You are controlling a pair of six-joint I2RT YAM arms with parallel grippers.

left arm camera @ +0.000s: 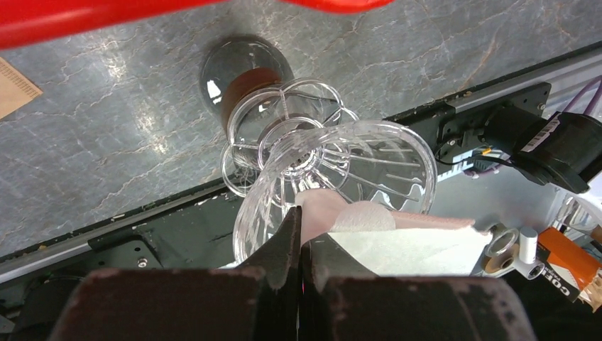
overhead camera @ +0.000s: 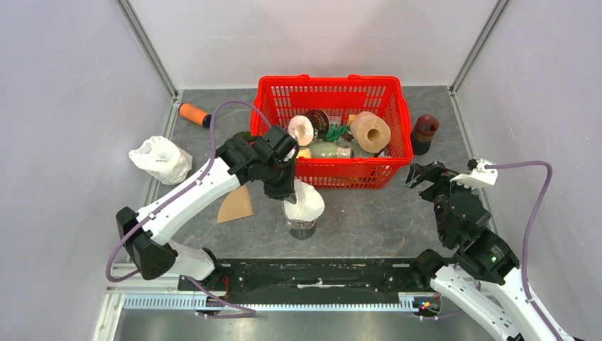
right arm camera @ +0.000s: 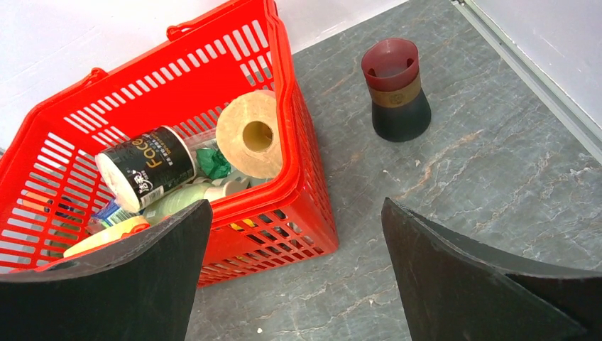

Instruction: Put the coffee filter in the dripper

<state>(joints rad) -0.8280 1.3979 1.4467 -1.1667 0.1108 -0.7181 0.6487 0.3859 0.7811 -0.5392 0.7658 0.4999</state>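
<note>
Between the arm bases and the red basket [overhead camera: 330, 79], on the grey stone-patterned table [overhead camera: 383, 213]: clear glass dripper [overhead camera: 302, 227], upright on top of a glass carafe. Right over its mouth, white coffee filter [overhead camera: 307, 201], pinched at one edge by the left gripper [overhead camera: 286, 190], both fingers pressed flat together on the paper. Seen from the left wrist, free part of the filter fanned out beside and across the dripper's near rim; seated inside the cone or not, cannot tell.

Well off to the right, near the table's right edge: right gripper [overhead camera: 424, 174], spread wide, nothing between its fingers, pointed toward the basket's near right corner.

Just left of the dripper, flat on the table: brown paper filter [overhead camera: 236, 206]. Further left, against the wall: crumpled white bag [overhead camera: 162, 160]. Beyond that, at the far left: orange cylinder [overhead camera: 193, 114]. Just right of the basket: dark maroon vessel [overhead camera: 424, 133] with a tan band, upright. Inside the basket: tan tape roll [overhead camera: 370, 131], black can [right arm camera: 145, 170] on its side, assorted smaller items.
</note>
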